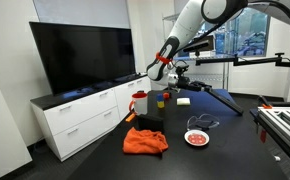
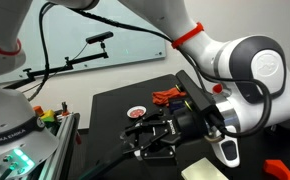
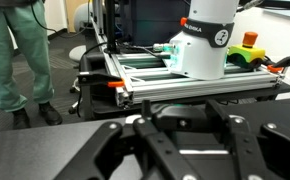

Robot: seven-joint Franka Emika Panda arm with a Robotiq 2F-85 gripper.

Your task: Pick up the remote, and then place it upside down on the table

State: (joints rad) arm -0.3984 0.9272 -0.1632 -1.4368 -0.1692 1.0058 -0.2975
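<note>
The remote (image 3: 190, 120) shows in the wrist view as a black block end-on between my fingertips. My gripper (image 3: 181, 110) is shut on it across its width. In both exterior views the gripper (image 1: 177, 72) (image 2: 145, 135) points sideways and hangs above the black table (image 1: 225, 130) (image 2: 110, 105). In those views the remote sticks out from the dark fingers. I cannot tell which way its button face points.
On the table are an orange cloth (image 1: 145, 141), a red-and-white bowl (image 1: 196, 137), a small white rectangle (image 1: 183, 100), a red-and-white mug (image 1: 138, 102) and a small blue-and-yellow object (image 1: 161, 98). A white cabinet (image 1: 80, 115) stands beside it. A metal frame (image 3: 185, 88) and a person (image 3: 25, 60) are ahead.
</note>
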